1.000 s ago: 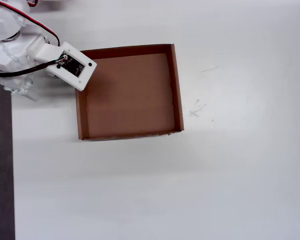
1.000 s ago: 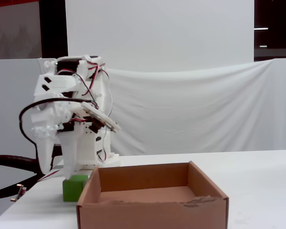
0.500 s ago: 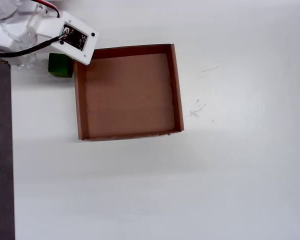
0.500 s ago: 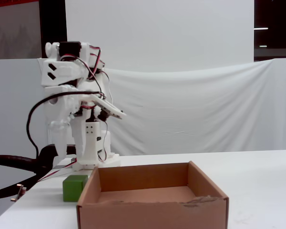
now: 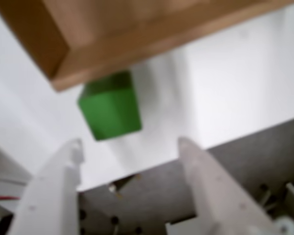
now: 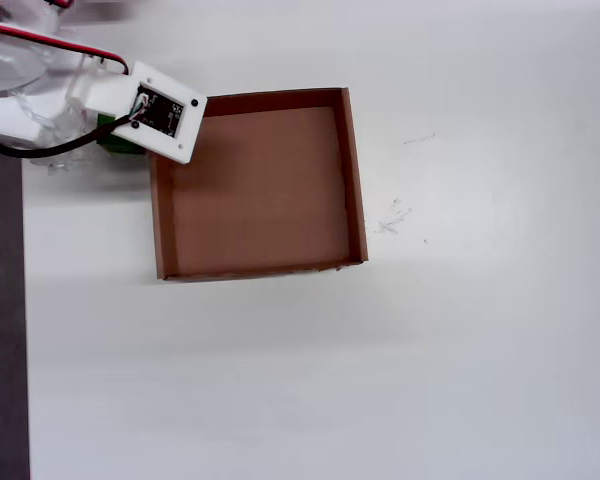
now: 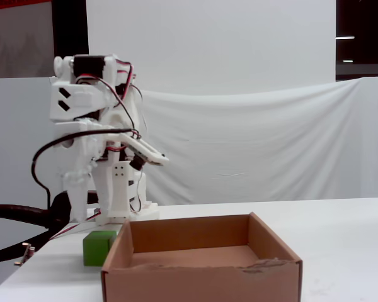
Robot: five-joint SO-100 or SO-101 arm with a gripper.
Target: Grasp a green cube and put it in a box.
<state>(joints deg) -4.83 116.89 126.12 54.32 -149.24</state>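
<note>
Partly open and empty, my end effector (image 5: 130, 147) hangs above the green cube (image 5: 110, 106), fingers a little apart in the wrist view. That cube sits on the white surface (image 6: 480, 350) just outside the box (image 7: 201, 267), by its left wall in the fixed view.

Your arm (image 7: 91, 135) is white, folded high over its base at the left of the fixed view, the forearm section hanging downward with red and black wiring looped across it. The wrist camera board (image 6: 162, 110) angles out to the right in the overhead view. Your gripper (image 5: 130, 147) points down at the table; in the wrist view both fingers (image 5: 56, 186) stand a little apart, jaws partly open, nothing between them. The fingertips hang clear of the table surface in the fixed view.
</note>
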